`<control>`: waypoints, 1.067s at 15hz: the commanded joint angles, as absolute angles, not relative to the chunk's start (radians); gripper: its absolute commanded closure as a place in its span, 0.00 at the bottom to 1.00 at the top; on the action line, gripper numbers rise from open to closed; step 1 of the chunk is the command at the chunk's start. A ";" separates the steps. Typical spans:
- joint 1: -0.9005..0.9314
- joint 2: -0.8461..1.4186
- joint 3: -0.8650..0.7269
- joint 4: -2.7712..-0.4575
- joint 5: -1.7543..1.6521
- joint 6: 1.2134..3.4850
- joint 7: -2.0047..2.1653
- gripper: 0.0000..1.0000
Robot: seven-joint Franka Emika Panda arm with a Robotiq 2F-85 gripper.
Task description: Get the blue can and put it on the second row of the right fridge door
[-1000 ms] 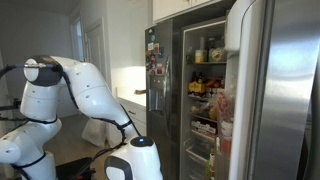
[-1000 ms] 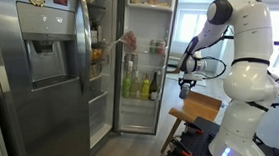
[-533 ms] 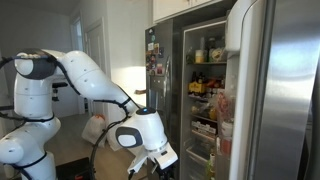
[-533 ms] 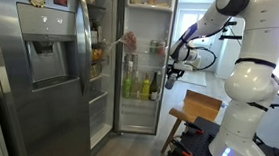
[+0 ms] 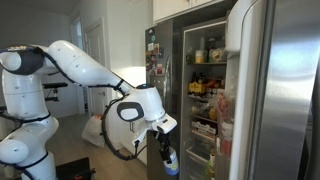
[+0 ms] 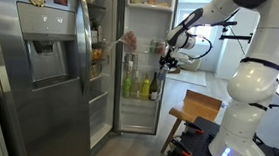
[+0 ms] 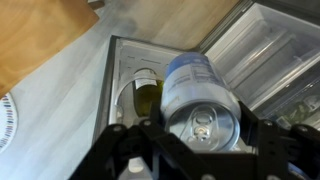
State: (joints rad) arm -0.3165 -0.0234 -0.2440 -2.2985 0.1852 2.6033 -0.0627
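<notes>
STEP carry-to-shelf | my gripper point(image 5: 165, 148) clamped on the blue can point(image 5: 169, 162), close to the right fridge door point(image 5: 265, 90) | ADVICE, my judgement: swing toward that door, clear its second-row rail, then lower gently.

The slim blue can point(image 7: 195, 95) has a silvery top and sits against the black gripper point(image 7: 200, 140). The smooth robot arm point(image 5: 80, 65) is white. The tall stainless-steel right fridge door point(image 5: 290, 90) is plain grey with a white lining. The bottles point(image 6: 139, 86) are yellow-green, and the wooden stool point(image 6: 195, 106) is light brown.
</notes>
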 commanded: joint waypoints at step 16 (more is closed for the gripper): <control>-0.230 -0.033 -0.233 -1.881 -0.068 2.354 -0.085 0.53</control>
State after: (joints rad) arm -0.2370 -0.0724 -0.2412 -1.9906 -0.0369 2.3926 -0.0768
